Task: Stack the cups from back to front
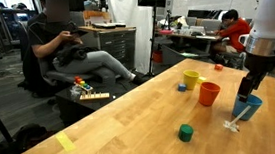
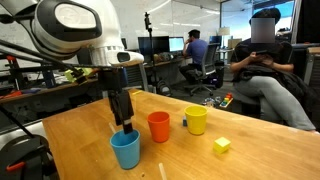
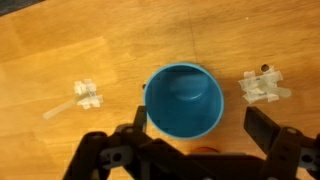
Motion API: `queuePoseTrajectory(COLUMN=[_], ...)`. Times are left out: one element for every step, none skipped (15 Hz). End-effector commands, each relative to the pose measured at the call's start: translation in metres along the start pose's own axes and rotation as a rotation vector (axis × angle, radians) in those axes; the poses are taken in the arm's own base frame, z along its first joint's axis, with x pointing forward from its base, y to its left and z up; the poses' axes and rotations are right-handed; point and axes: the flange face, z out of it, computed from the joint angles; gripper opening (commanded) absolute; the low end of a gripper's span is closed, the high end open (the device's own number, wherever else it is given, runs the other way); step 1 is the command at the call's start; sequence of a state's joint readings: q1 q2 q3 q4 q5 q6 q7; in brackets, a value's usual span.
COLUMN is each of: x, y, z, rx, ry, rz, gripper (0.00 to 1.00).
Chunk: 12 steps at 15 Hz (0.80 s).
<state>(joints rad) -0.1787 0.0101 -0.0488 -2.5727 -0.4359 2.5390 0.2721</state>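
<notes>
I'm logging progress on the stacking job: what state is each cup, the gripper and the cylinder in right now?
blue cup: upright, mouth up, empty, unstacked, not gripped.
orange cup: upright, standing alone, unstacked.
yellow cup: upright, standing alone, unstacked.
gripper: open, poised over the blue cup.
green cylinder: lying loose, apart from the cups.

Both exterior views are looking across the wooden table (image 1: 122,124) from different corners at crossing angles, facing the office beyond it. The wrist view is looking straight down at very close range, centring on the blue cup (image 3: 183,100), which all three views are sharing.
</notes>
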Motion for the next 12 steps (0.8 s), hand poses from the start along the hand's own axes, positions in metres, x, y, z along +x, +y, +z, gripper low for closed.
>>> queuePoseTrajectory(x=[0.013,0.015,0.016,0.018,0.019,0.019,0.020,0.020,0.019,0.019,0.017,0.016], y=[-0.004,-0.006,-0.008,-0.012,-0.015,-0.018,-0.020,-0.023,-0.025,-0.026,-0.027,-0.028], z=[0.006,0.008,0.008,0.010,0.010,0.010,0.010,0.010,0.010,0.010,0.010,0.010], rx=[-0.037,-0.039,-0.042,-0.044,-0.046,-0.048,-0.050,-0.053,-0.054,-0.057,-0.060,-0.062], ry=[0.004,0.003,0.004,0.003,0.003,0.003,0.003,0.003,0.004,0.005,0.006,0.007], rz=[0.010,0.011,0.010,0.008,0.005,0.001,-0.003,-0.009,-0.014,-0.018,-0.022,-0.024], gripper=[1.00,1.00,1.00,1.00,1.00,1.00,1.00,0.88,0.74,0.66,0.56,0.49])
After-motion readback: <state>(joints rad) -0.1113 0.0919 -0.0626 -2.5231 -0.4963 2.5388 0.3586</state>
